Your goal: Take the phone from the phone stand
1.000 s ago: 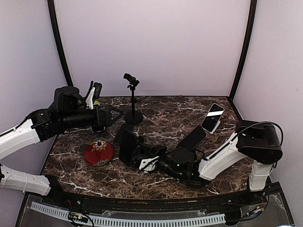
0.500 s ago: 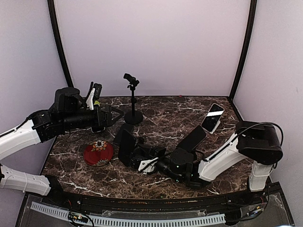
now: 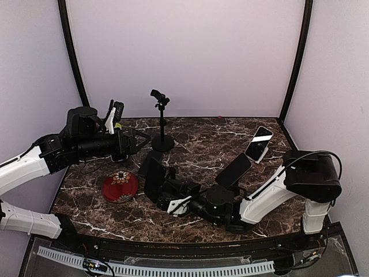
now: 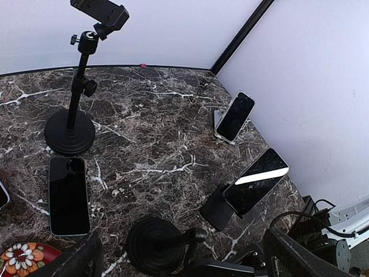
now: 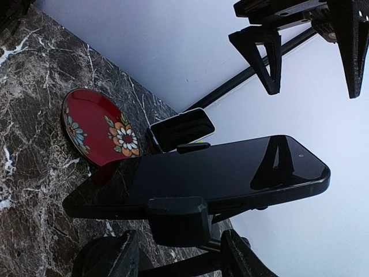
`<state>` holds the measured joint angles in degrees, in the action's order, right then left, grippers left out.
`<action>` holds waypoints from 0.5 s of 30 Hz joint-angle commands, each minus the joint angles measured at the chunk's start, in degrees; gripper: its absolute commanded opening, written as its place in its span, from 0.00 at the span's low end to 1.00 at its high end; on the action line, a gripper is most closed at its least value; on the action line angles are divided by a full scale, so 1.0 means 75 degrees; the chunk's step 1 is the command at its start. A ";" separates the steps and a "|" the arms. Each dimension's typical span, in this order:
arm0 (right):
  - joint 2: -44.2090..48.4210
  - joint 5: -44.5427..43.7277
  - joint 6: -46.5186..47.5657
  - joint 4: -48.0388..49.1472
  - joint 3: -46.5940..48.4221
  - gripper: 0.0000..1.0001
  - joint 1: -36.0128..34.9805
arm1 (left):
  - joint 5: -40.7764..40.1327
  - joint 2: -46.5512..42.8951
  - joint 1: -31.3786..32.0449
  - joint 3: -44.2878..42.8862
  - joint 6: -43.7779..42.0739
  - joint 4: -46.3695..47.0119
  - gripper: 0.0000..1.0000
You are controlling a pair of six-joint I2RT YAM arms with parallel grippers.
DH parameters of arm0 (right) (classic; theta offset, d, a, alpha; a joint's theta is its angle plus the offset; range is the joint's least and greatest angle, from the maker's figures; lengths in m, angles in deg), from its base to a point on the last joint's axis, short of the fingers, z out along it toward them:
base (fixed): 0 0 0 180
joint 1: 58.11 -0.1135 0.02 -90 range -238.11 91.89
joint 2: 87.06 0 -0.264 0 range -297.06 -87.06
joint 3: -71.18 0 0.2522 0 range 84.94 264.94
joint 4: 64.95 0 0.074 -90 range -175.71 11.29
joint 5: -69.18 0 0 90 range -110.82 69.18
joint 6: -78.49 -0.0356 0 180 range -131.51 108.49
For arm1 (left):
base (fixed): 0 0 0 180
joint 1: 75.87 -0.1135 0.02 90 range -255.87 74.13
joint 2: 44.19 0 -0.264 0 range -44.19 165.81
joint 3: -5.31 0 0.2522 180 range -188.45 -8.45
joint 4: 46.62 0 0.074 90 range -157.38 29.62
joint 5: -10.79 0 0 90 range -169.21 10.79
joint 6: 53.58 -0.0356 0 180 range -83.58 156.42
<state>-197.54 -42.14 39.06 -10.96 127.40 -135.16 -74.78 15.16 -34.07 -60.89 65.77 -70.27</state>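
Black glass first: the phone [image 5: 196, 173] sits clamped in its stand [image 5: 176, 222], left of centre on the table [image 3: 196, 138]. The right gripper [image 5: 179, 245] reaches in low, fingers spread either side of the stand, gripping nothing, presumably to brace it. The left gripper [image 3: 137, 142] hovers farther back, wide open and empty, likely placed to lift the phone.

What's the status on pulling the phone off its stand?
Both open: left pincer hovering back, right pincer by the phone. Still clamped in the phone stand, not gripped. Beside it a red plate, apart.
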 commanded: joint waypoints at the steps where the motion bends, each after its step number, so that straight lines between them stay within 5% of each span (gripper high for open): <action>1: -0.0051 -0.0288 0.0012 0.0746 0.0153 0.49 -0.0141 | -0.0074 0.0030 0.0028 0.0046 0.0013 0.0169 0.99; 15: -0.0224 -0.0255 -0.0086 0.0917 0.0219 0.40 -0.0191 | -0.0057 0.0100 0.0031 0.0020 0.0013 0.0177 0.99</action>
<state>-198.52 -43.30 38.86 -7.95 127.92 -135.86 -75.18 15.97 -34.07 -60.89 65.77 -70.25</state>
